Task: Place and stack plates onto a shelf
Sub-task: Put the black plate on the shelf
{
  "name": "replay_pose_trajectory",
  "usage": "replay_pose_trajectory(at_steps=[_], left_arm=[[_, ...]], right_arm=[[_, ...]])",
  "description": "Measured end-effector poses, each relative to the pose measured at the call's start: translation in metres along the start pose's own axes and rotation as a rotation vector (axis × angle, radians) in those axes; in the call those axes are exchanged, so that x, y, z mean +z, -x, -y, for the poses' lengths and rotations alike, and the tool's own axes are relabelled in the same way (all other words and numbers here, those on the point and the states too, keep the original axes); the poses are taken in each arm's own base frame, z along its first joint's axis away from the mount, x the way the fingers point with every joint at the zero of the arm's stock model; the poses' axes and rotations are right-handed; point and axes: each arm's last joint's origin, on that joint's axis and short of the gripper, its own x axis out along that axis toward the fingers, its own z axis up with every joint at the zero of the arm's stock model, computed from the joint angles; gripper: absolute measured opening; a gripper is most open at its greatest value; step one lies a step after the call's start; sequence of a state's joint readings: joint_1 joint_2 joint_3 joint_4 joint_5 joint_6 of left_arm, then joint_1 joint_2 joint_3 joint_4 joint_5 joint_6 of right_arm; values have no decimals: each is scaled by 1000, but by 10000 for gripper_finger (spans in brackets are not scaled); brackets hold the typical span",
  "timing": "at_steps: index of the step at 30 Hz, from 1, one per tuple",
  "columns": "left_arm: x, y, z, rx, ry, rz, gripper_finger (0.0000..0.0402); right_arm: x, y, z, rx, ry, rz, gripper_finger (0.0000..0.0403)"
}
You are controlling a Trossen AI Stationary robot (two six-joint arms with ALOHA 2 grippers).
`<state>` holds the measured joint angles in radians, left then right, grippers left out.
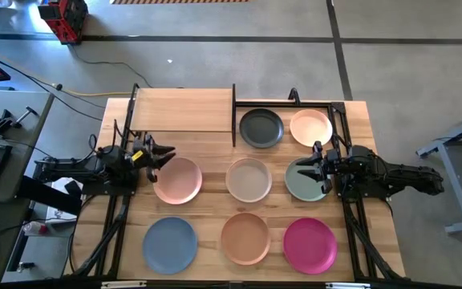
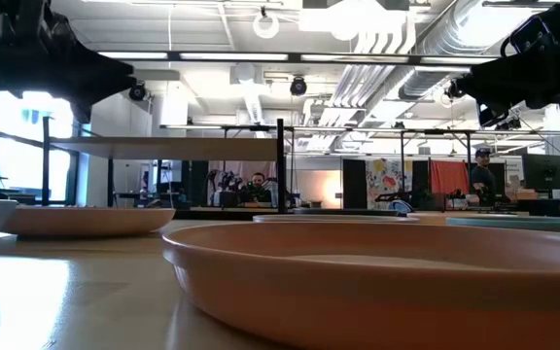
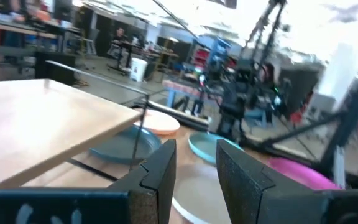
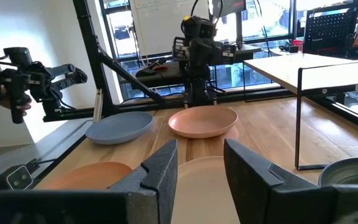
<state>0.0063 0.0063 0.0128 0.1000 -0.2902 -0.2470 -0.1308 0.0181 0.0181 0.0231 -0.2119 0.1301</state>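
Plates first: I count eight on the tabletop (image 1: 207, 233), none on top of the shelf (image 1: 183, 110) so far. The dark grey plate (image 1: 261, 128) and the cream plate (image 1: 310, 127) lie side by side at the far edge, just right of the shelf board. In the middle row I've got the pink plate (image 1: 178, 180), the beige plate (image 1: 249, 178) and the sage green plate (image 1: 305, 180). The near row runs blue plate (image 1: 170, 244), peach-orange plate (image 1: 245, 238), magenta plate (image 1: 310, 244). All of them lie flat and apart from one another.

The shelf sits at the far left of the table, its light board bare, standing on thin black posts.

My left arm reaches in low from the left edge, stretched roughly level, with the left gripper (image 1: 164, 156) hovering over the far-left rim of the pink plate, pointing toward the centre of the table. From its wrist camera I see the two dark fingers (image 3: 160, 171) standing apart with nothing between them.

The right arm mirrors it from the right edge, the right gripper (image 1: 310, 164) above the sage green plate, pointing inward. Its fingers (image 4: 163, 168) are also spread, gripping nothing, with the beige plate showing through the gap.
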Motion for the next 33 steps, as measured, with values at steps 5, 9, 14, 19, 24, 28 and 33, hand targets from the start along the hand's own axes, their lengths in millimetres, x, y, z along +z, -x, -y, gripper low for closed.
replay_pose_trajectory(at_steps=[5,9,14,19,24,28,33], left_arm=[[6,0,0,47,31,69,101],[11,1,0,58,50,124,102],[21,2,2,34,103,224,101],[27,4,0,99,135,301,102],[34,7,-1,160,180,392,101],[43,12,-3,246,246,505,101],[54,17,-3,254,262,598,101]], right_arm=[[0,0,0,0,0,0,118],[0,0,0,0,-1,1,118],[6,0,0,-24,-105,64,118],[12,1,4,-162,-221,165,118],[23,4,6,-266,-223,304,118],[34,9,8,-368,-231,457,118],[48,16,5,-371,-197,616,118]])
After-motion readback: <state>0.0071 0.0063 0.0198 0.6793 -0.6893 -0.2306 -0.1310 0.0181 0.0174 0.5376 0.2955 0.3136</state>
